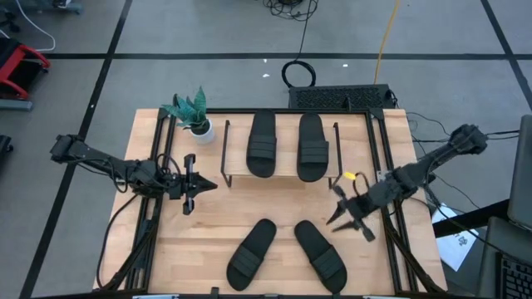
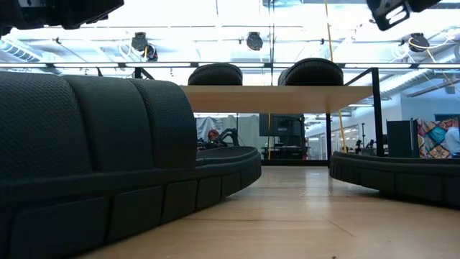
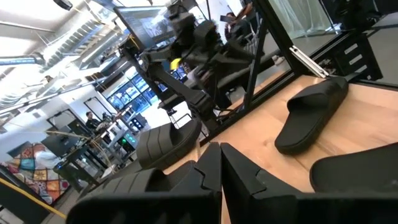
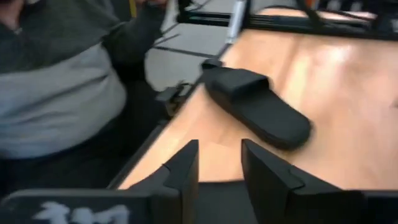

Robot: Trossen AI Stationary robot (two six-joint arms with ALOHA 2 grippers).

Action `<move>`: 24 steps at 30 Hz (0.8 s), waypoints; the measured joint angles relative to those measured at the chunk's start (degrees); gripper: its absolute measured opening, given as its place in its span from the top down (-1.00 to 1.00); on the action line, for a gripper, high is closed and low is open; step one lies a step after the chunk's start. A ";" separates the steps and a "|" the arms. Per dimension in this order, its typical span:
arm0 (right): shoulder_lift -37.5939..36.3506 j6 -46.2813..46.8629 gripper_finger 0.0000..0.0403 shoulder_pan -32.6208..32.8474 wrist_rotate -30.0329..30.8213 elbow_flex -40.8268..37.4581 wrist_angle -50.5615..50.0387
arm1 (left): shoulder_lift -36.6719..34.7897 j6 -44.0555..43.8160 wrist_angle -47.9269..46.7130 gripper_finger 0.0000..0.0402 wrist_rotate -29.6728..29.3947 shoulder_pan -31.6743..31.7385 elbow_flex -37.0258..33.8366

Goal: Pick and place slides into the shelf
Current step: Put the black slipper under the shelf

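Slides are in two pairs on the wooden table (image 1: 208,241). Nearest, at the front edge, lie two loose slides: the left near slide (image 1: 252,253) has its long axis leaning from near-left to far-right, and the right near slide (image 1: 320,255) leans the other way, from near-right to far-left, so the two far ends come close and the near ends spread apart. Both lie flat with the strap up. A little farther, on the right side of the table, the right gripper (image 1: 347,218) hangs above the bare wood just right of the right near slide, pointing toward the near-left; its arm reaches in from the far right with the elbow bent. Its two fingers (image 4: 185,167) stand parted with a gap between them and grasp nothing. On the left side the left gripper (image 1: 189,195) is held over the table, its arm stretched in from the left edge; the fingers (image 3: 208,169) are pressed together and empty. Farthest, the shelf (image 1: 241,173) carries the left far slide (image 1: 262,143) and the right far slide (image 1: 312,146), side by side and parallel, long axes running near to far. A small potted plant (image 1: 196,115) stands left of the shelf.
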 joint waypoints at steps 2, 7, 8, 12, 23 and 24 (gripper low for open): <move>2.61 -2.30 0.36 3.70 2.23 0.00 3.34 | 0.00 -0.29 0.02 0.99 0.00 -0.02 0.00; 6.97 1.79 0.38 13.22 10.96 1.12 6.59 | 0.02 -1.37 0.27 0.96 0.01 0.00 0.00; 7.83 3.23 0.39 15.82 14.08 1.36 6.79 | 0.00 -1.73 0.40 0.95 0.01 0.00 0.00; 11.31 7.97 0.41 23.71 26.65 1.66 6.14 | 0.02 -2.89 0.92 0.98 0.03 -0.01 -0.02; 22.80 20.92 0.41 30.27 40.20 1.62 1.52 | 0.00 -3.66 4.08 0.98 1.11 -0.02 -0.02; 23.94 22.43 0.41 30.18 40.09 1.62 2.89 | 0.00 -3.69 4.11 0.99 1.49 0.00 -0.02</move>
